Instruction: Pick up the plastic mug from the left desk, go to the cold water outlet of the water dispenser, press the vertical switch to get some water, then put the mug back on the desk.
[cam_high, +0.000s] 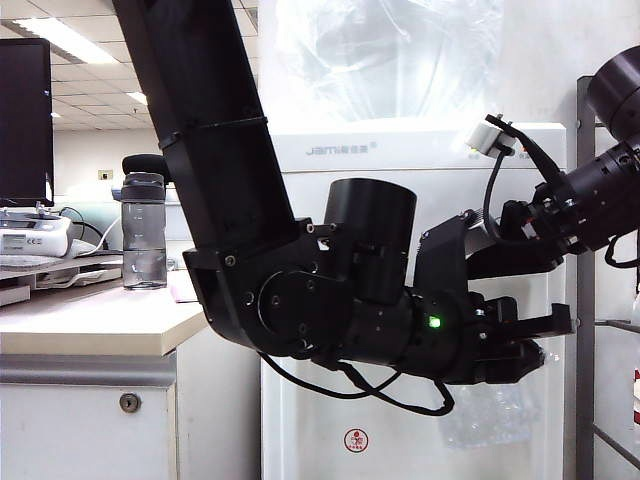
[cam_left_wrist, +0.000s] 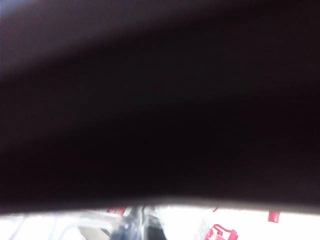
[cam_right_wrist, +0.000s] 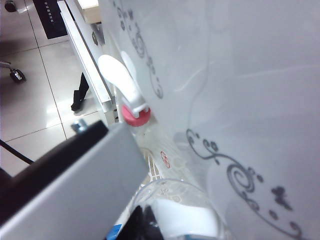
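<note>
The clear, bumpy plastic mug (cam_high: 490, 415) hangs in front of the white water dispenser (cam_high: 420, 150), right under my left gripper (cam_high: 538, 342), which is shut on its top. The left wrist view is almost all dark; a blurred strip shows black fingers (cam_left_wrist: 142, 226) against clear plastic. My right gripper (cam_right_wrist: 148, 220) is shut, its black tips close over the mug's rim (cam_right_wrist: 175, 186) beside a white tap piece (cam_right_wrist: 187, 220). I cannot tell whether they touch it. The left desk (cam_high: 90, 320) lies to the left with no mug on it.
A smoky-grey bottle (cam_high: 143, 230) with a black cap stands on the desk near its edge. The red-collared tap (cam_right_wrist: 135, 115) with a long white lever sits on the dispenser's front. My right arm (cam_high: 590, 195) reaches in above the left one. A metal frame (cam_high: 582, 300) stands right.
</note>
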